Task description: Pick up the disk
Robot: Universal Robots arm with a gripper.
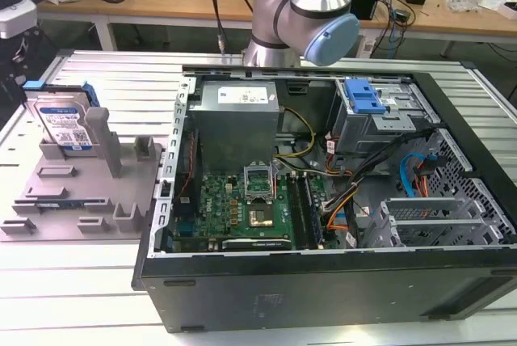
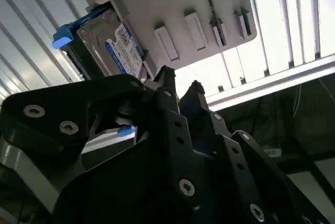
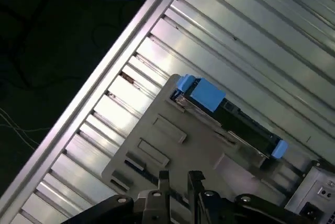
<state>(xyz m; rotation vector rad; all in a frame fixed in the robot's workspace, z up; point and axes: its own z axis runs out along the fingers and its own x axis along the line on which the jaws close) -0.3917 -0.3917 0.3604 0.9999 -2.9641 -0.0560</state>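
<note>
Disk stands on edge at the exterior view's upper left. Open PC case takes ctr & right, w/ arm at top ctr. Grey tray, left of case, holds disk upright. In both wrist views gripper hangs above tray, fingers slightly apart, grasping nothing, clear of disk.

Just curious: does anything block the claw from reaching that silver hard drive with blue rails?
Nothing visible does. The gripper hangs above the grey plastic fixture tray, apart from the silver hard drive, which stands on edge in it.
</note>
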